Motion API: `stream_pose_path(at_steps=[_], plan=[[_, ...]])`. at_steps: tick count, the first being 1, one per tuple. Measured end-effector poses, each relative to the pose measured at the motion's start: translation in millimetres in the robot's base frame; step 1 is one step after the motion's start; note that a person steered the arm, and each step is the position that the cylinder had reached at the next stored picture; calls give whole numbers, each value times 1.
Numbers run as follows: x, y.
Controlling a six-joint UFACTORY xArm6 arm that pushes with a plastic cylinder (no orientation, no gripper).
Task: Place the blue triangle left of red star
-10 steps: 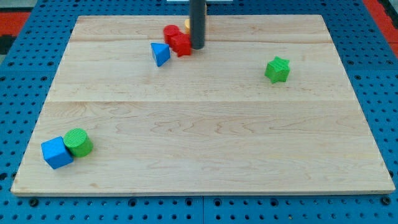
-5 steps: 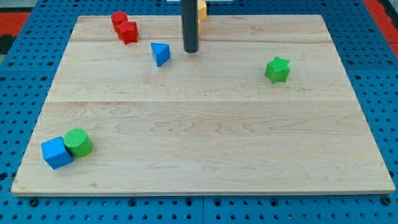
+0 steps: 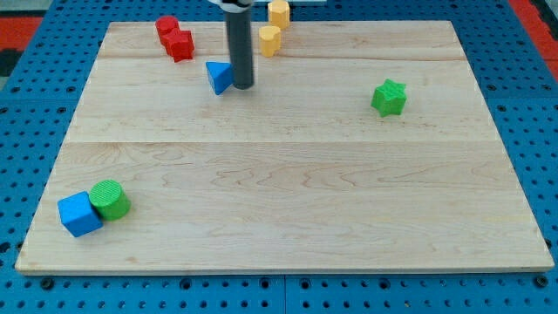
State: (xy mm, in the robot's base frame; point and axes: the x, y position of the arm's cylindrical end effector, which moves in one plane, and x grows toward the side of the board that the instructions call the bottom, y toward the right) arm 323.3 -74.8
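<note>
My tip (image 3: 241, 87) bare, holding nothing, touching blue triangle (image 3: 219, 77) on its right side. Red star (image 3: 180, 45) up-left, apart. Advice: push triangle left past star, then up, avoid nudging star.

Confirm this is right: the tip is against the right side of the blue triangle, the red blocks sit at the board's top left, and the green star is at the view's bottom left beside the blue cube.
One thing is wrong. The camera view shows the green star alone on the view's right; the block beside the blue cube is a green cylinder. The rest holds: my tip is against the blue triangle's right side, and the red blocks sit top left.
</note>
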Motion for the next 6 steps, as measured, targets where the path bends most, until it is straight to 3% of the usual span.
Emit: stream_pose_path(at_steps=[2,3,6], plan=[[-32,-91],[-38,-106],[-39,59]])
